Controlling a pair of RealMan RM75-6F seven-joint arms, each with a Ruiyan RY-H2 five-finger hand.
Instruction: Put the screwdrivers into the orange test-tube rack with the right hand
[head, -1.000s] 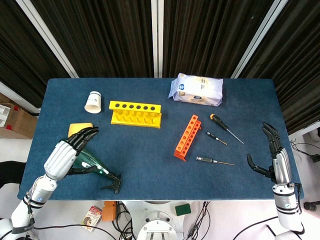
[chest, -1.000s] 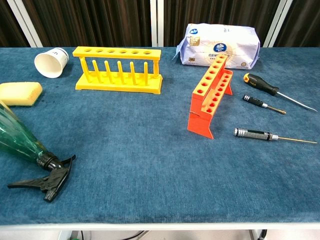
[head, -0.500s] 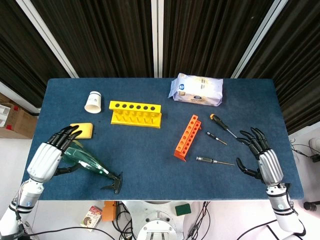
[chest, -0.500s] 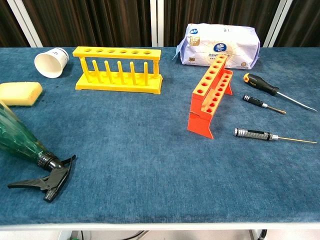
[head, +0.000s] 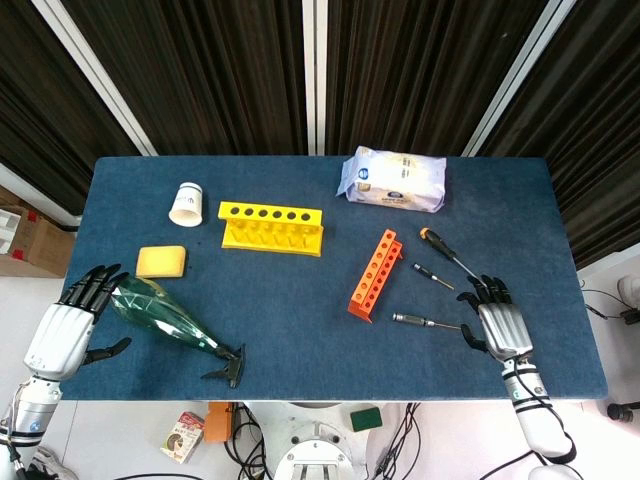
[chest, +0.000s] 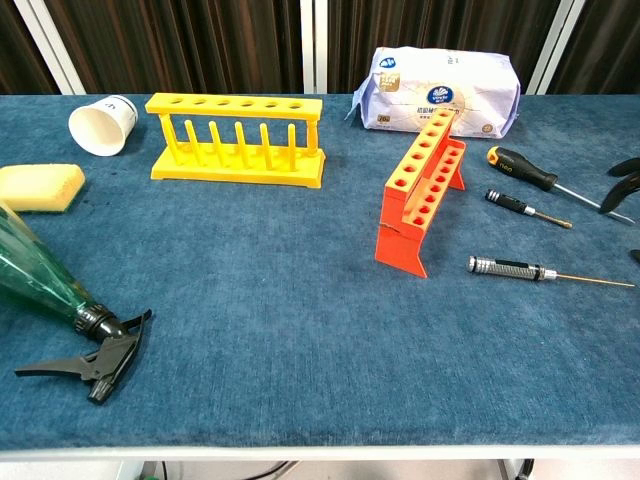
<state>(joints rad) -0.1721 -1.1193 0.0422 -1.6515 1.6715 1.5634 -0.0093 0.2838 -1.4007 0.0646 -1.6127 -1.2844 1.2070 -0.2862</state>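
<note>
The orange test-tube rack (head: 374, 275) (chest: 421, 190) stands empty right of the table's middle. Three screwdrivers lie to its right: a black-and-orange-handled one (head: 447, 252) (chest: 545, 182), a small black one (head: 432, 276) (chest: 524, 208), and a silver-handled one (head: 428, 322) (chest: 527, 270). My right hand (head: 496, 320) hovers open just right of the silver screwdriver's tip, fingers spread; only its fingertips (chest: 626, 168) show at the chest view's right edge. My left hand (head: 70, 328) is open off the table's left edge, beside the spray bottle.
A green spray bottle (head: 172, 323) (chest: 55, 307) lies at the front left. A yellow sponge (head: 162, 261), a white paper cup (head: 187, 203), a yellow test-tube rack (head: 271, 228) and a tissue pack (head: 395, 180) sit further back.
My right hand moved down toward the screwdrivers. My left hand drew back off the table's left edge.
</note>
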